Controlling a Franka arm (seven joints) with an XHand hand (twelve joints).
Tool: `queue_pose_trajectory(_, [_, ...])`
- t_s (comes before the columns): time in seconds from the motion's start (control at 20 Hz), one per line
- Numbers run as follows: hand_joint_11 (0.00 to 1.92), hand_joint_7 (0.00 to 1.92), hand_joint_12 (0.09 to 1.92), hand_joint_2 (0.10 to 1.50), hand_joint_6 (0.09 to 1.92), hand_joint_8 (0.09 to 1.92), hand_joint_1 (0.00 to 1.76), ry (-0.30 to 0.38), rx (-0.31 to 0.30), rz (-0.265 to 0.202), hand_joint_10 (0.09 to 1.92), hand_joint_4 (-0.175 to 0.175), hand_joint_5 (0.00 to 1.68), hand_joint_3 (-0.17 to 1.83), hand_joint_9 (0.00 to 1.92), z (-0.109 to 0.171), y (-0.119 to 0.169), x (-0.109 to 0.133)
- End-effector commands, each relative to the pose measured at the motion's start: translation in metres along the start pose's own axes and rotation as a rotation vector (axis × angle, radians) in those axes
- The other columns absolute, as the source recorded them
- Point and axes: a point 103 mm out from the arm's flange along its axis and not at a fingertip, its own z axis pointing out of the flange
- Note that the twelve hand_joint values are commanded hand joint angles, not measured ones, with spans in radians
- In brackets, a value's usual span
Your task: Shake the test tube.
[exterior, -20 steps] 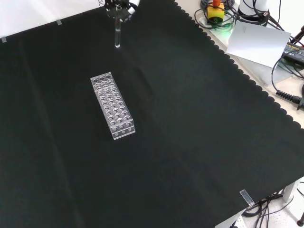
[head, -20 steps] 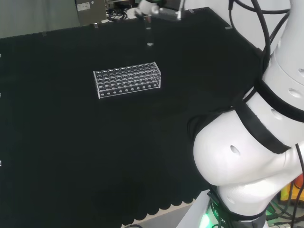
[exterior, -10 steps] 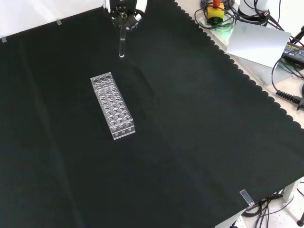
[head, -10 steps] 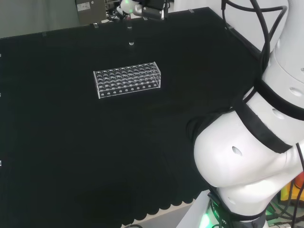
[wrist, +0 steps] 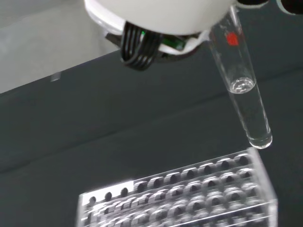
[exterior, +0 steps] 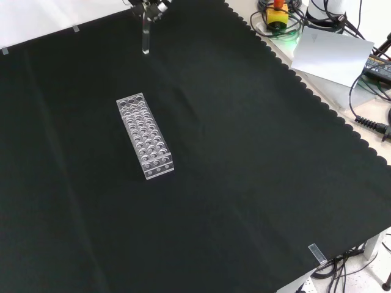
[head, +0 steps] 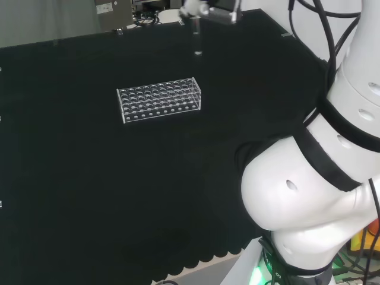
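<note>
Step in hand: the shaking itself, by judgement; the test tube (wrist: 241, 85) hangs clear of the rack (head: 159, 98), raised above the table (exterior: 244, 159).
Hand: the hand (head: 196, 8) sits at the far edge of the head view, at the top edge of the front view; it carries the tube by its upper end, though whether the fingers curl round it or pinch it cannot be told.
Test tube, position: in the head view, beyond the rack's right end and well apart from it; in the wrist view, tilted, its rounded bottom above one end of the rack without touching.
Test tube, material: clear, slender, round-bottomed; a ring of clear liquid shows partway down; a small red mark near its top.
Rack: clear plastic block, rectangular, with rows of round holes, none seen to hold a tube.
Table: black cloth, matt, scalloped along its edge.
Next move: probably a short swing to and fro, kept high enough to clear the rack.
</note>
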Motion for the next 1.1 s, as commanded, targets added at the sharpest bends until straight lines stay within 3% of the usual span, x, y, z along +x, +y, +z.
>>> queue_pose_trajectory(0.05, [1.24, 1.81, 0.95, 0.63, 0.45, 0.51, 1.23, -0.066, -0.056, 0.135, 0.25, -0.175, 1.38, 0.65, 1.76, -0.030, 0.001, -0.078])
queue_pose_trajectory(0.25, [1.24, 1.80, 0.95, 0.63, 0.45, 0.51, 1.23, -0.067, -0.083, 0.183, 0.25, -0.175, 1.38, 0.65, 1.76, -0.040, 0.001, -0.097])
queue_pose_trajectory(0.4, [1.24, 1.80, 0.95, 0.63, 0.45, 0.51, 1.23, -0.057, -0.084, 0.175, 0.26, -0.175, 1.38, 0.65, 1.76, -0.039, 0.003, -0.091])
queue_pose_trajectory(0.6, [1.24, 1.80, 0.95, 0.63, 0.46, 0.51, 1.23, -0.042, -0.061, 0.118, 0.26, -0.175, 1.38, 0.65, 1.76, -0.028, 0.006, -0.065])
queue_pose_trajectory(0.8, [1.24, 1.80, 0.95, 0.63, 0.46, 0.52, 1.23, -0.031, -0.031, 0.038, 0.26, -0.175, 1.38, 0.65, 1.76, -0.010, 0.010, -0.023])
queue_pose_trajectory(1.1, [1.24, 1.80, 0.95, 0.63, 0.46, 0.52, 1.23, 0.071, 0.006, -0.075, 0.26, -0.175, 1.38, 0.65, 1.76, 0.011, 0.011, 0.046])
